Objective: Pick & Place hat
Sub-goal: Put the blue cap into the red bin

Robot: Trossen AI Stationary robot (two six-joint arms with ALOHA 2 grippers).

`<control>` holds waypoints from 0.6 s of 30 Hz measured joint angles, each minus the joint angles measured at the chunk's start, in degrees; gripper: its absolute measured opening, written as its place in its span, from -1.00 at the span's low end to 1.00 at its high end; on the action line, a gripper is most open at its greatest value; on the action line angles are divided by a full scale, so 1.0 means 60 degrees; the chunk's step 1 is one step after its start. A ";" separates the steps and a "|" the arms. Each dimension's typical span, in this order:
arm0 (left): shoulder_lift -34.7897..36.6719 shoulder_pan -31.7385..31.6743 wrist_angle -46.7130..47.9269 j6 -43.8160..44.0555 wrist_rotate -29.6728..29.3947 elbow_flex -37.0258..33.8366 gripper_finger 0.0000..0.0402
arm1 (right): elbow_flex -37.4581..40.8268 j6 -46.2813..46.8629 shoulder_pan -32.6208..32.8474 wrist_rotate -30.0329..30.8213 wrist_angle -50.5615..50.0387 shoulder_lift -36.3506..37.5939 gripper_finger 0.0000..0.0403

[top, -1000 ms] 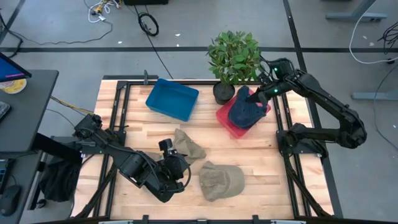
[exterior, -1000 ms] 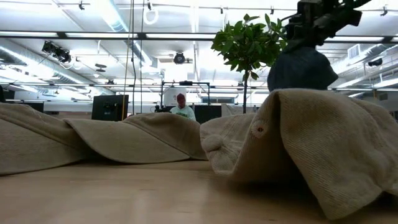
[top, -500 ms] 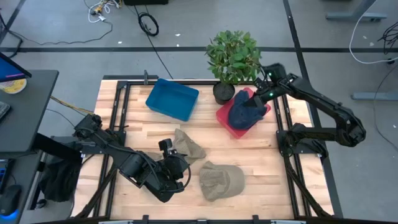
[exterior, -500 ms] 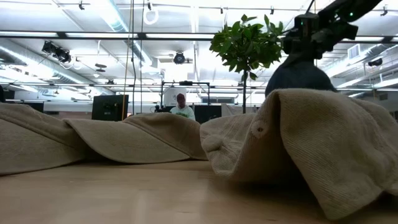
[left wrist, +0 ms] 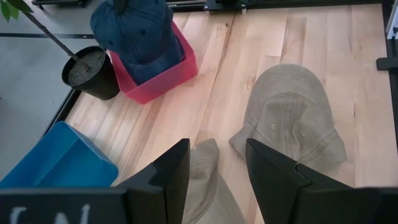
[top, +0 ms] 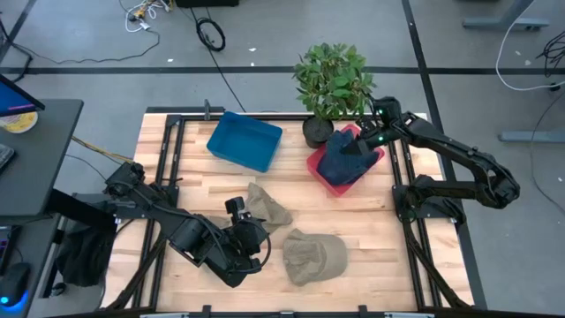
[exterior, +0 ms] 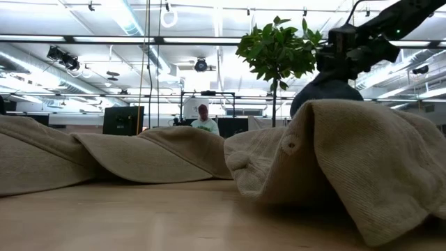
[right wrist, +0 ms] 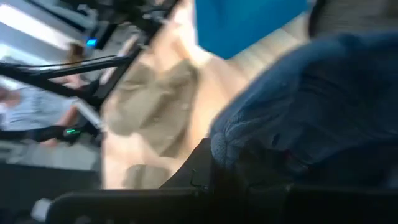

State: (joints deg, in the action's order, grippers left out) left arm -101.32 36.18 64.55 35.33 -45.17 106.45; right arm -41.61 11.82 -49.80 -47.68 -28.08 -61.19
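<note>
A dark blue hat (top: 342, 157) hangs from my right gripper (top: 368, 141) over a red bin (top: 328, 179) at the table's far right. Its lower part sits inside the bin (left wrist: 158, 86). The low view shows this hat (exterior: 324, 89) behind a tan one, under the gripper (exterior: 352, 50). Two tan hats lie flat on the wood: one (top: 268, 207) mid-table, one (top: 314, 257) nearer the front edge. My left gripper (left wrist: 217, 180) is open above the mid-table tan hat (left wrist: 204, 177), touching nothing. My right gripper is shut on the blue hat's upper far end (top: 360, 145), coming from the table's far right and slanting down. The gripper and the hat's own cloth (right wrist: 311, 112) hide the place of contact. The hat hangs below the fingers, its lower part inside the red bin.
A blue bin (top: 244, 140) stands at the far middle. A potted plant (top: 331, 81) stands close behind the red bin, beside my right arm. Metal rails edge the table's left and right sides. A person (exterior: 203, 120) sits in the room beyond the table.
My right gripper has gone down toward the red bin, still shut on the blue hat. The hat has sunk with it, and its lower part has settled deeper into the bin.
</note>
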 joint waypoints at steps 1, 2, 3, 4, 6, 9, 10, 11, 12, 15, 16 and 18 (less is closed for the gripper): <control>0.0000 0.0000 -0.0003 0.0000 0.0000 0.0000 -0.20 | 0.0080 -0.0026 0.0000 0.0235 0.0001 0.0000 -0.93; 0.0000 0.0000 -0.0003 0.0000 0.0000 0.0000 -0.20 | 0.0157 -0.0046 0.0000 0.0490 0.0001 0.0000 -0.93; 0.0000 0.0000 -0.0003 0.0001 0.0000 0.0000 -0.20 | 0.0238 -0.0048 0.0000 0.0731 0.0033 0.0000 -0.93; 0.0000 0.0000 -0.0003 0.0003 0.0000 0.0000 -0.20 | 0.0311 -0.0050 0.0000 0.0963 0.0071 0.0000 -0.93; 0.0000 0.0000 -0.0003 0.0004 0.0000 0.0000 -0.20 | 0.0351 -0.0109 0.0000 0.1511 0.0092 0.0000 -0.93; 0.0000 0.0000 -0.0007 0.0004 0.0000 0.0000 -0.20 | 0.0354 -0.0357 0.0000 0.2045 0.0287 0.0000 -0.93; 0.0000 0.0000 -0.0003 0.0007 0.0000 0.0000 -0.20 | 0.0354 -0.0432 0.0000 0.2145 0.0393 0.0000 -0.93; 0.0000 0.0000 -0.0007 0.0010 0.0000 0.0000 -0.20 | 0.0354 -0.0519 0.0004 0.2228 0.0513 0.0000 -0.93; 0.0000 0.0000 -0.0013 0.0011 0.0000 0.0000 -0.20 | 0.0354 -0.0622 0.0004 0.2293 0.0602 0.0000 -0.93; 0.0000 -0.0001 -0.0099 0.0012 0.0000 0.0000 -0.20 | 0.0354 -0.0947 0.0004 0.2371 0.0626 0.0000 -0.93; 0.0000 0.0000 -0.0126 0.0015 0.0000 0.0000 -0.20 | 0.0354 -0.1037 0.0004 0.2374 0.0585 0.0000 -0.93; 0.0000 0.0000 -0.0161 0.0019 0.0000 0.0000 -0.20 | 0.0354 -0.1118 0.0004 0.2378 0.0490 0.0000 -0.93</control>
State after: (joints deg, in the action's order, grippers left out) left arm -101.32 36.18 63.59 35.45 -45.17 106.45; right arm -39.48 5.11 -49.78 -33.41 -25.14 -61.19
